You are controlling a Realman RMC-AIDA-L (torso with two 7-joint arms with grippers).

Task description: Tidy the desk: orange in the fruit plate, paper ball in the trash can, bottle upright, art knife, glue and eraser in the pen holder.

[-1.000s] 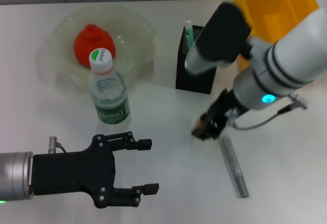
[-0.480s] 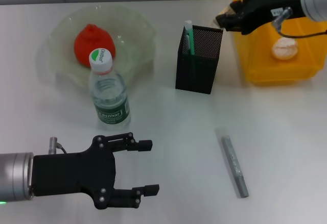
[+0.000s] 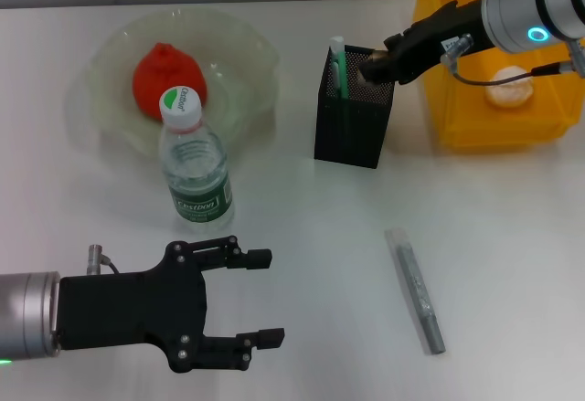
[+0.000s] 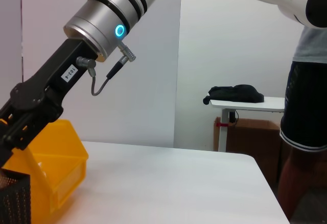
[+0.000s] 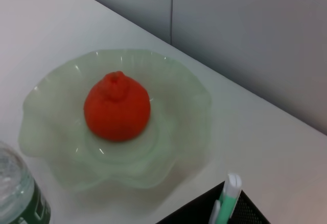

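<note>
Orange [image 3: 165,74] sits in the fruit plate [image 3: 233,36], far off to the left of the right tool [image 3: 377,65], which hangs over the rim of the pen holder [image 3: 354,122]; its fingers are partly open. 1 green-capped stick [image 3: 337,65] stands inside the holder, just beside that tool. Behind the tool, a paper ball [image 3: 510,88] lies in the yellow bin [image 3: 457,109]. Bottle [image 3: 193,159] stands upright on the counter [image 3: 302,227], between the plate and the left tool [image 3: 265,299], whose fingers are spread wide and hold nothing. Grey knife [image 3: 420,296] lies flat on the counter, well apart from both tools.
</note>
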